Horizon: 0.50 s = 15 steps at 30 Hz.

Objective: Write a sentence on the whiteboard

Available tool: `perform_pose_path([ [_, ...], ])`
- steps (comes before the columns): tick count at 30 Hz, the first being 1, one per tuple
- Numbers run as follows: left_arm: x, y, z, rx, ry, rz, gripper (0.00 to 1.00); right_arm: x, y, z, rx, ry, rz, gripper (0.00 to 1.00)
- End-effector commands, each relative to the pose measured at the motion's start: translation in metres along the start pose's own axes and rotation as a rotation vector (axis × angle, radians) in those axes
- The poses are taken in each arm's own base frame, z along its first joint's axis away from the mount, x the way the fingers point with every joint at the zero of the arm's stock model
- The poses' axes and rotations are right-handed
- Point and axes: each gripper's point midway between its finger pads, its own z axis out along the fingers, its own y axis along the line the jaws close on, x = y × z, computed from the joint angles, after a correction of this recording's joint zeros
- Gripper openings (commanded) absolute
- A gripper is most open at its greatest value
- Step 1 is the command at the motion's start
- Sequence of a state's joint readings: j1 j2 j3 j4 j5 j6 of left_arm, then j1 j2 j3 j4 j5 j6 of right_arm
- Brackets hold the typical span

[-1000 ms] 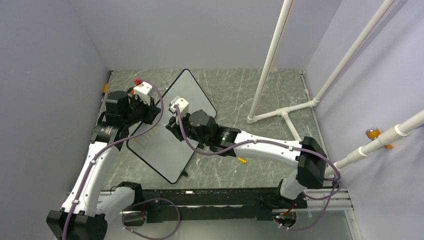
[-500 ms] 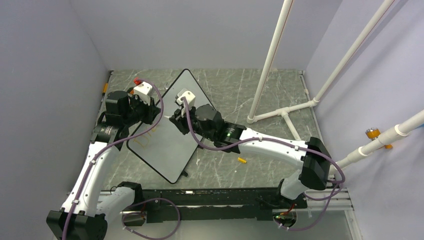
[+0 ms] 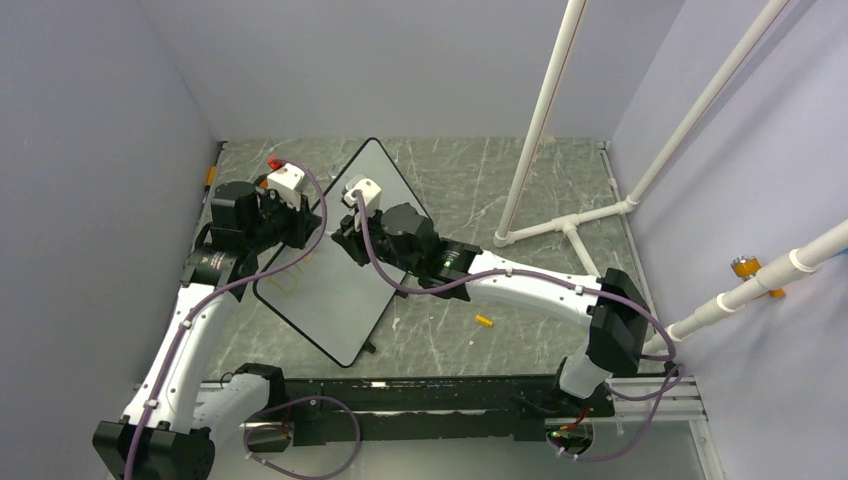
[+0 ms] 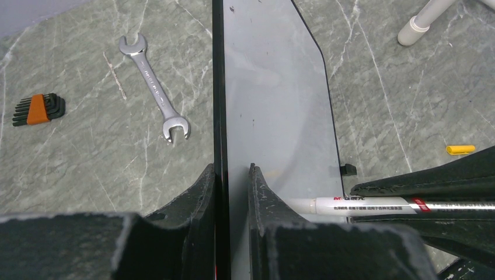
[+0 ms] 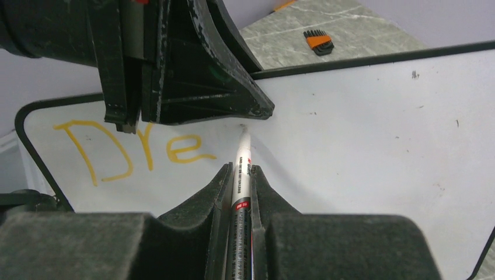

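Whiteboard (image 3: 340,300) is resting on the table (image 3: 480,190); left pincer (image 4: 231,172) is clamping its left rim, jaws narrow. On it the sentence (image 5: 147,153) is reading "Dre". Just right of the "e", right pincer (image 5: 240,170) is gripping a marker (image 5: 243,153), long axis pointing at the board, tip seemingly touching, next letter lying rightward.

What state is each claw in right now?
Left claw: closed on the edge of the whiteboard.
Right claw: closed on a white marker.
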<state>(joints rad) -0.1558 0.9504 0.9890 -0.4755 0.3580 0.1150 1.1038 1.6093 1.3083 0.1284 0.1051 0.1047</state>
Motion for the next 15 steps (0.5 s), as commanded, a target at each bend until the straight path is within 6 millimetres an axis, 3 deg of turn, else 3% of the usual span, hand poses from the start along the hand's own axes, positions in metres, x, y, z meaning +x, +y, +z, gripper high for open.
perform_pose_path([
  [1,0.059,-0.017,-0.003,0.077,0.208,-0.002,0.0,-0.035,0.006,0.006,-0.029,-0.088,0.01,0.0],
  [15,0.06,-0.017,-0.002,0.077,0.209,-0.001,0.0,-0.022,0.017,0.005,-0.096,-0.054,0.023,0.0],
])
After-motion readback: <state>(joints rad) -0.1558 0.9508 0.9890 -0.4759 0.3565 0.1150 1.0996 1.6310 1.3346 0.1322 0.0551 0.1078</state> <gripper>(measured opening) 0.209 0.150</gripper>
